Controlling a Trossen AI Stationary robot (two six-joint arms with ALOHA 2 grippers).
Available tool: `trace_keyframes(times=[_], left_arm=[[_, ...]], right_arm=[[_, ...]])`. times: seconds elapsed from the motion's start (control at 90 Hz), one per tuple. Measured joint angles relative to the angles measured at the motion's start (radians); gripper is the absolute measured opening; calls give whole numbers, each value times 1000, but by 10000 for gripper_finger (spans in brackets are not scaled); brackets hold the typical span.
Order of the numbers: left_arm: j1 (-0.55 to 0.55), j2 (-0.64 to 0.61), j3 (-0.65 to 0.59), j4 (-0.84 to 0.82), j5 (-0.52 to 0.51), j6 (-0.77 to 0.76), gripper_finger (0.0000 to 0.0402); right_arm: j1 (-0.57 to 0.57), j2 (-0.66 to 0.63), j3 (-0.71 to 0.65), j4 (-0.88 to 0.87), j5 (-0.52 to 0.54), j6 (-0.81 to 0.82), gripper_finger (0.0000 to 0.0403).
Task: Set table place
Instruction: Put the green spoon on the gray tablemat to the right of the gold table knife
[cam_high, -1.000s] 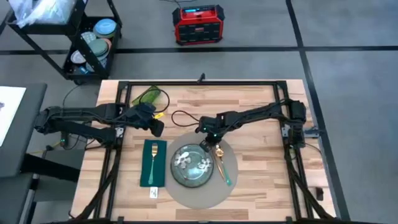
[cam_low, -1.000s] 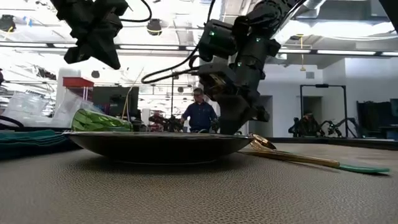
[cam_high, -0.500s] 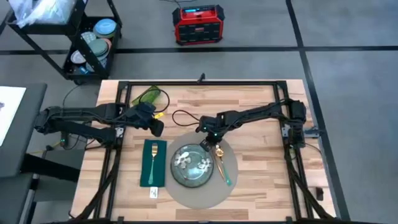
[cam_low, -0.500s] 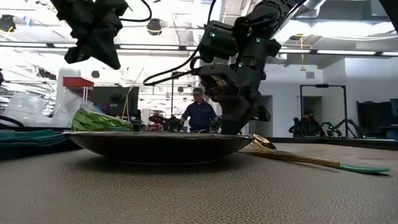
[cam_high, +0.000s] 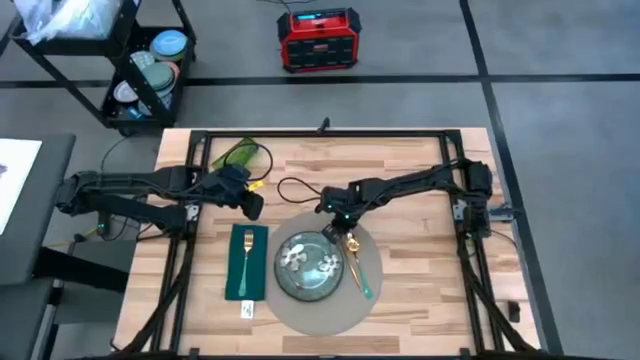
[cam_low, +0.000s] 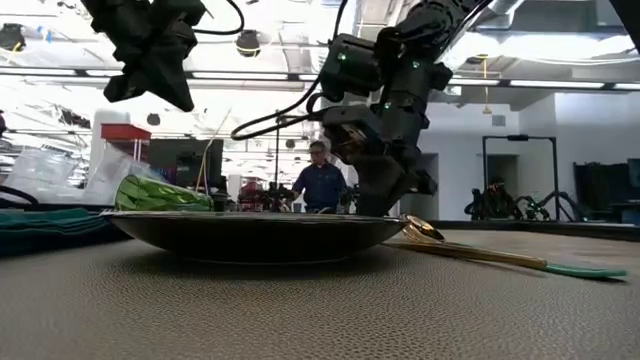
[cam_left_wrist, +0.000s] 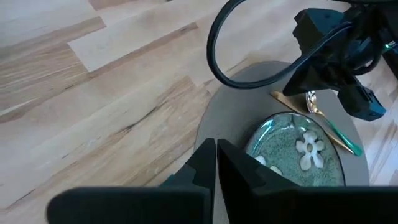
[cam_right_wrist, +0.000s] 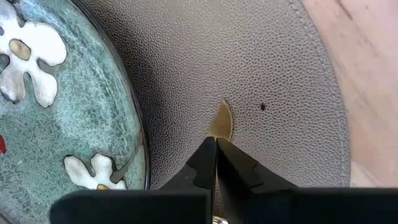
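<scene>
Grey placemat (cam_high: 325, 305) lies on the wooden table (cam_high: 410, 180), bearing a floral plate (cam_high: 305, 265). Beside it, the right gripper (cam_high: 335, 228) pinches a gold knife (cam_right_wrist: 221, 122); a spoon (cam_high: 358, 272) lies alongside. Left gripper (cam_high: 250, 205) hovers, fingers pressed together, above the napkin (cam_high: 246, 285) and fork (cam_high: 247, 250).

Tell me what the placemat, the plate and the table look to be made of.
Placemat: grey, pebbled grain with a stitched edge, likely faux leather.
Plate: probably glazed ceramic, with a mottled green surface and painted white flowers.
Table: light wood, visibly jointed planks with grain, and a matte finish.
</scene>
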Motion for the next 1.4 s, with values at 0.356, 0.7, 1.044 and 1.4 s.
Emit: trace_keyframes(times=[0.356, 0.7, 1.044, 1.4], left_arm=[[0, 0, 0, -18, 1, -5, 0], [0, 0, 0, -17, 1, -27, 0], [0, 0, 0, -14, 1, -26, 0], [0, 0, 0, -8, -4, -12, 0]], right_arm=[[24, 43, 9, 11, -26, 18, 0], [-2, 42, 53, -121, 17, -18, 0], [-2, -13, 66, -208, 58, -49, 0], [16, -43, 67, -285, 101, -49, 0]])
